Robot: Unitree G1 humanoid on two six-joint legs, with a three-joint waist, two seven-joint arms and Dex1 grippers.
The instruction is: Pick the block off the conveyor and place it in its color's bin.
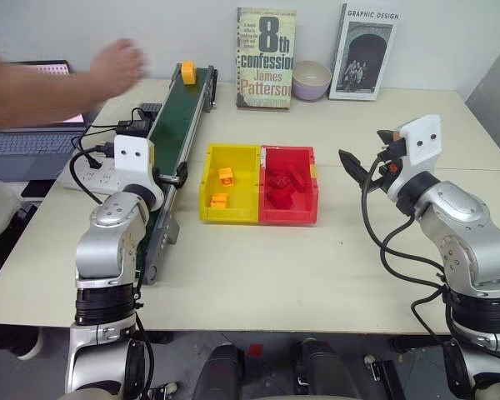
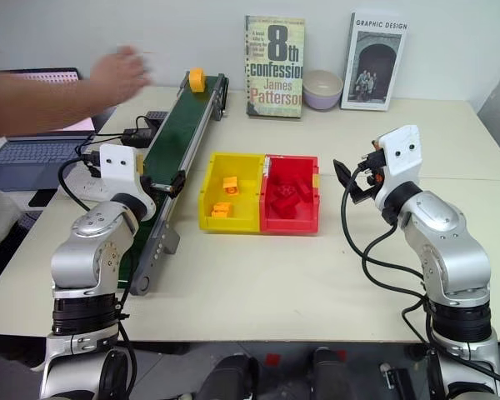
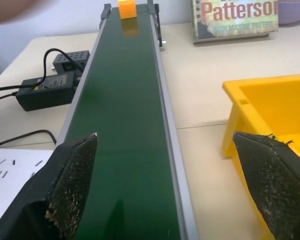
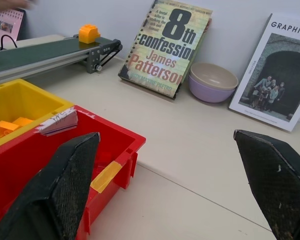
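Glossy plastic bin, matt green conveyor.

Place: an office or lab corner.
Evidence: pale bench, laptop, power strip, small conveyor, two books against a white wall.

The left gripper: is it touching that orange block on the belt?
Apart. The left wrist view shows the block at the belt's far end, with bare belt between it and the open left gripper.

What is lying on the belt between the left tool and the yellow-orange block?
Nothing: in the left wrist view the conveyor's green belt runs bare from the open left tool to the block at its far end.
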